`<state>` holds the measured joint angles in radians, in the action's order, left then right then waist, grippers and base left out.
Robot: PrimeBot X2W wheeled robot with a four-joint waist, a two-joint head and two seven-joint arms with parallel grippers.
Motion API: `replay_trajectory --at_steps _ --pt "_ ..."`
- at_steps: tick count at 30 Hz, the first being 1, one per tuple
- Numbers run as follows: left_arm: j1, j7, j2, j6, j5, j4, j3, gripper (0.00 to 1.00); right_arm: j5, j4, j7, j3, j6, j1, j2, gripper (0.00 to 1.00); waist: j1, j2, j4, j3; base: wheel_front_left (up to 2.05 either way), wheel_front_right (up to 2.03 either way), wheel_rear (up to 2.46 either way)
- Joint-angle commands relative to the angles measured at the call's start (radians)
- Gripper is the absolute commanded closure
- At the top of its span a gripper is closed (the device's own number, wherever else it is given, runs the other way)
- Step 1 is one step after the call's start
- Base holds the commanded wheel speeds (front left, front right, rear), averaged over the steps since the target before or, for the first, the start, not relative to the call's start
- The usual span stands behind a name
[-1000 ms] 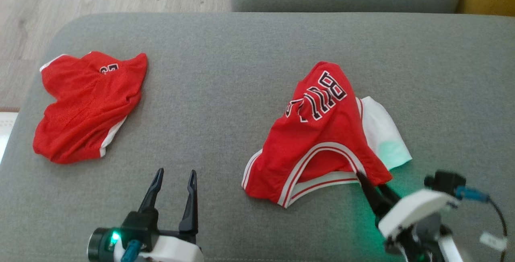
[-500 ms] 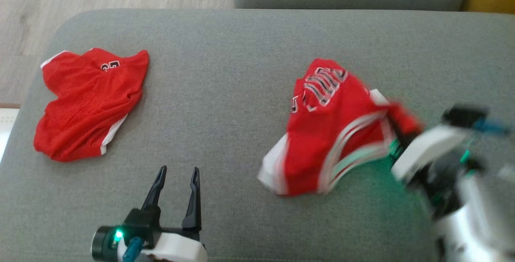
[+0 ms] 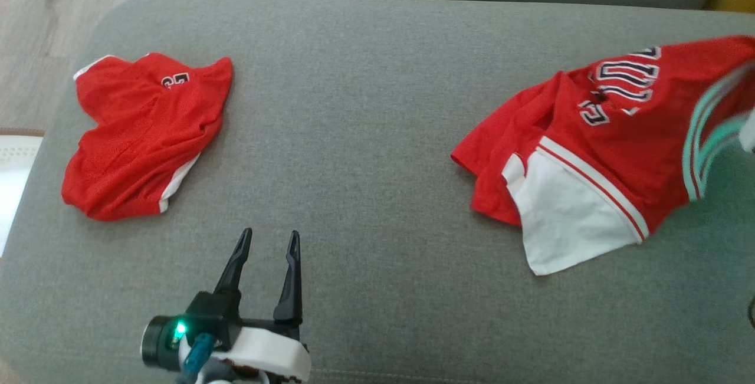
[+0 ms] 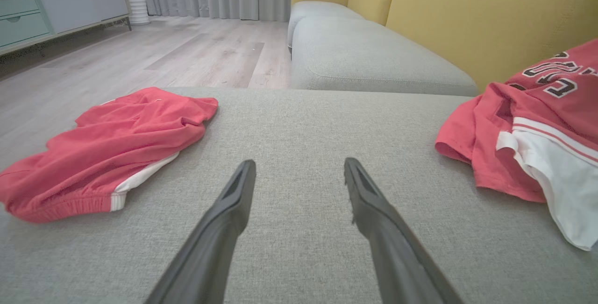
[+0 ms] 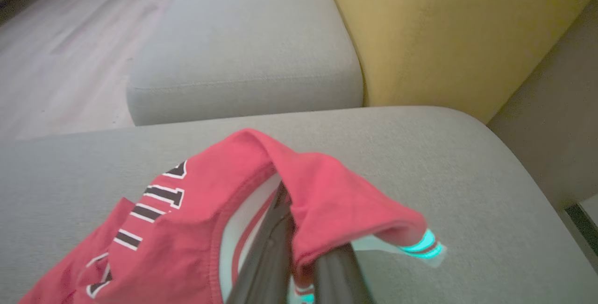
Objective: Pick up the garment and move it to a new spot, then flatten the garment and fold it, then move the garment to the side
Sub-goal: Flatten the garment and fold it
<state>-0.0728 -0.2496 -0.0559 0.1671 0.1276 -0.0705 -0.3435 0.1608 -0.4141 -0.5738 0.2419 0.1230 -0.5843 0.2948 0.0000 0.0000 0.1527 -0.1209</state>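
- Task thing: red sleeveless sports jersey (image 3: pixel 596 148) with a white inner panel and red-and-white striped trim. It is at the right end of the grey fabric ottoman cushion (image 3: pixel 365 136), with one edge lifted and the rest trailing on the cushion top.
- Right end effector (image 5: pixel 301 248): fingers pressed together on a fold of the jersey by the striped trim. Red cloth drapes over the right finger only.
- Left end effector (image 3: pixel 269 236): fingers apart and empty, over bare cushion at the near edge, left of centre and well apart from the jersey.
- Handling (judged): the jersey looks light, limp and thin, probably a slick knit.
  - It has no stiffness, so it sags and bunches from a single pinch.
  - It is not fragile, but it could slide out of a shallow grip.
  - The trailing part will likely drag and fold under on the rough cushion weave.
- Where to hold (judged): the banded trim or a hem corner, where the cloth is thicker. Flattening likely needs two spread holds, at the shoulder straps or both hem corners.
- Writing: blocky black letters with white outlines (image 3: pixel 625 77) on the jersey chest, creased and partly folded under, so the word can't be read in full.
- Other item: crumpled red mesh shorts (image 3: pixel 141 136) with a white side stripe, at the cushion's left end. They carry a small black-and-white mark (image 3: pixel 175 80), half hidden and unreadable.
- No brand tags can be made out.
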Motion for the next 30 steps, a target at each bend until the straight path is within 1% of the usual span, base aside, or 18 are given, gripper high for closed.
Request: replay_trajectory --at_steps 1,2,4,7,9,11,14,17,18,20,22,25,27,30 --pt "0.031 -0.012 0.006 0.002 0.008 0.027 0.026 0.0 -0.042 -0.005 -0.001 0.013 0.008 -0.042 0.023 0.47 0.0 0.0 0.008 -0.002 0.0 0.0 0.0" --pt "0.03 -0.012 0.006 0.003 0.009 0.027 0.026 0.0 -0.065 -0.026 0.004 0.023 0.008 -0.039 0.028 0.0 0.0 0.0 0.01 -0.002 0.0 0.0 0.0" --pt "0.028 -0.012 0.006 0.006 0.012 0.027 0.025 0.0 -0.112 -0.053 0.022 0.015 0.008 -0.02 0.043 0.0 0.0 0.0 0.012 0.0 0.0 0.0 0.0" --pt "0.019 -0.012 0.006 0.013 0.015 0.031 0.031 0.0 -0.146 -0.066 0.034 -0.048 0.008 0.033 0.064 0.0 0.0 0.0 0.002 0.008 0.0 0.0 0.0" --pt "0.011 -0.012 0.006 0.014 0.015 0.033 0.037 0.0 -0.15 -0.044 0.047 -0.1 0.008 0.078 0.085 0.0 0.0 0.0 -0.01 0.016 0.0 0.0 0.0" --pt "0.006 -0.012 0.006 0.014 0.013 0.036 0.044 0.0 -0.127 0.002 0.062 -0.141 0.008 0.124 0.092 0.0 0.0 0.0 -0.025 0.02 0.0 0.0 0.0" --pt "0.002 -0.012 0.006 0.011 0.009 0.041 0.052 0.0 -0.053 0.119 0.08 -0.218 0.008 0.2 0.078 0.0 0.0 0.0 -0.049 0.022 0.0 0.0 0.0" --pt "0.007 -0.012 0.006 0.007 0.004 0.046 0.061 0.0 0.02 0.252 0.069 -0.31 0.008 0.279 0.054 0.0 0.0 0.0 -0.069 0.014 0.0 0.0 0.0" --pt "0.007 -0.012 0.006 0.007 0.004 0.046 0.061 0.0 0.02 0.252 0.069 -0.31 0.008 0.279 0.054 0.0 0.0 0.0 -0.069 0.014 0.0 0.0 0.0" --pt "0.014 -0.012 0.006 0.005 0.004 0.049 0.062 0.0 0.05 0.324 0.054 -0.377 0.008 0.332 0.039 0.0 0.0 0.0 -0.076 0.007 0.0 0.0 0.0" --pt "0.02 -0.012 0.006 0.005 0.005 0.05 0.059 0.0 0.069 0.367 0.041 -0.447 0.008 0.375 0.032 0.0 0.0 0.0 -0.078 -0.001 0.0 0.0 0.0" --pt "0.03 -0.012 0.006 0.004 0.007 0.052 0.051 0.0 0.089 0.381 0.03 -0.53 0.008 0.407 0.013 0.0 0.0 0.0 -0.075 -0.016 0.0 0.0 0.0" --pt "0.04 -0.012 0.006 0.003 0.01 0.049 0.044 0.0 0.083 0.356 0.029 -0.573 0.008 0.411 -0.01 0.0 0.0 0.0 -0.063 -0.027 0.0 0.0 0.0" --pt "0.046 -0.012 0.006 0.007 0.013 0.047 0.041 0.0 0.072 0.318 0.026 -0.603 0.008 0.41 -0.027 0.0 0.0 0.0 -0.048 -0.033 0.0 0.0 0.0"
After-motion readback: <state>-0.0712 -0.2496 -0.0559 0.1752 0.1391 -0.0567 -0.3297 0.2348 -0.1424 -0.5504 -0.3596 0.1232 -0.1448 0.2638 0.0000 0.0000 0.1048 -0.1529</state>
